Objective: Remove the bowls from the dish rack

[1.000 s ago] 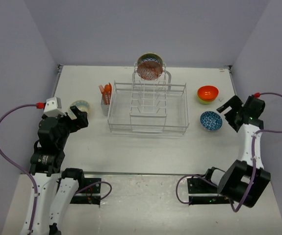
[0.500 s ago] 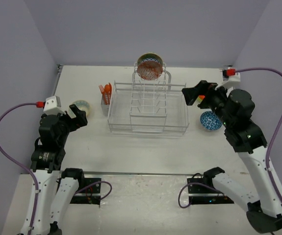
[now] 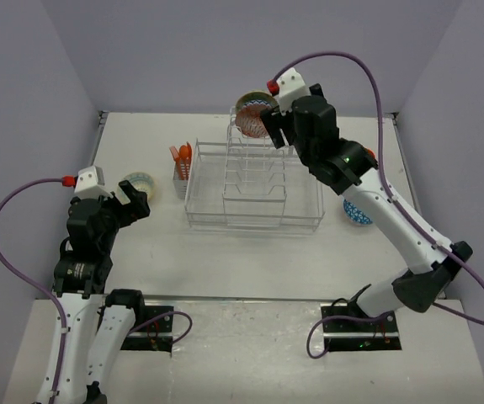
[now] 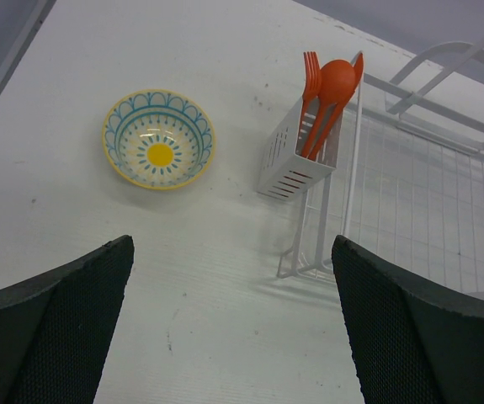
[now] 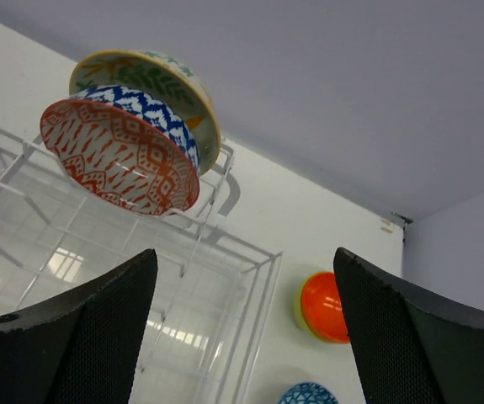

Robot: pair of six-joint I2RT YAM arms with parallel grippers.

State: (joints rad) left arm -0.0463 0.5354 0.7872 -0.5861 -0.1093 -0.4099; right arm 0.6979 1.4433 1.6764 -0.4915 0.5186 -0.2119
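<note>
right fingers [image 5: 73,337] newly near red-patterned bowl [image 5: 119,160]

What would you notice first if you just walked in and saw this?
Probably the right arm stretched far over the white dish rack, its open fingers beside two bowls standing on edge at the rack's far end: a red-patterned bowl in front and a cream bowl behind. Then the bright orange utensils in the side holder, with a yellow-centred bowl on the table nearby.
</note>
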